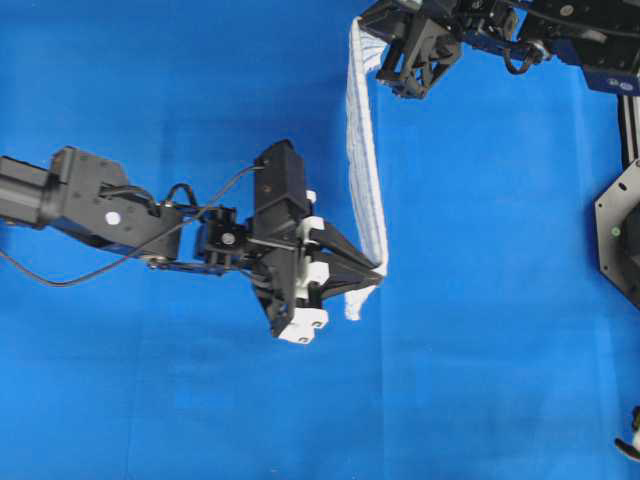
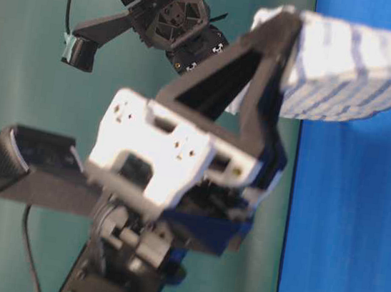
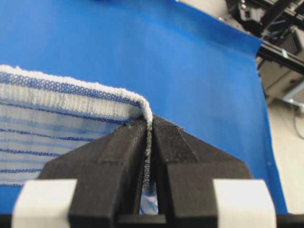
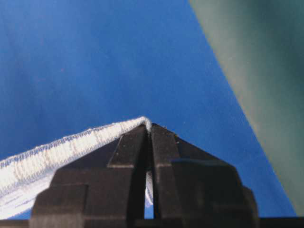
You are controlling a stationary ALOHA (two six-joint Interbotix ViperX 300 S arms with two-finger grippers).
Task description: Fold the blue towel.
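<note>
The blue towel (image 1: pixel 364 165), white with thin blue stripes, hangs stretched in the air between my two grippers, seen edge-on from overhead. My left gripper (image 1: pixel 378 272) is shut on its near corner; the left wrist view shows the hem (image 3: pixel 71 95) pinched between the jaws. My right gripper (image 1: pixel 372 52) is shut on the far corner at the top of the overhead view; the right wrist view shows the white edge (image 4: pixel 71 145) clamped in the jaws. The table-level view shows the striped towel (image 2: pixel 356 73) held up above the surface.
The plain blue sheet (image 1: pixel 480 300) covers the whole table. A black arm base (image 1: pixel 620 230) stands at the right edge. A green-grey backdrop (image 2: pixel 29 95) lies beyond the sheet's edge.
</note>
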